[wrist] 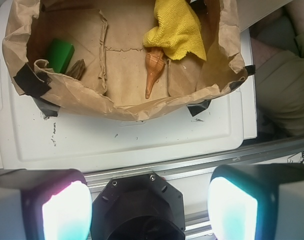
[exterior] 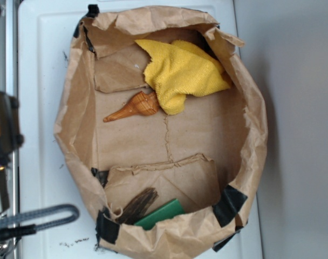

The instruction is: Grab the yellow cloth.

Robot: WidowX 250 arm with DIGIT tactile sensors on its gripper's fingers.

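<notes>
Two pads of the end effector stand spread wide and empty at the near edge of the wrist view, well short of the brown paper bag on the white tabletop. Reaching in cleanly means clearing the bag's near wall and passing the orange-brown shell. Beyond it, the yellow cloth lies bunched in the bag's far corner, touching the shell's broad end; pinching a raised fold there seems best.

The yellow cloth and the paper bag are cut off by the wrist picture's top edge. The cloth hides the shell's wide end. The gripper's fingertips run past the bottom edge.
</notes>
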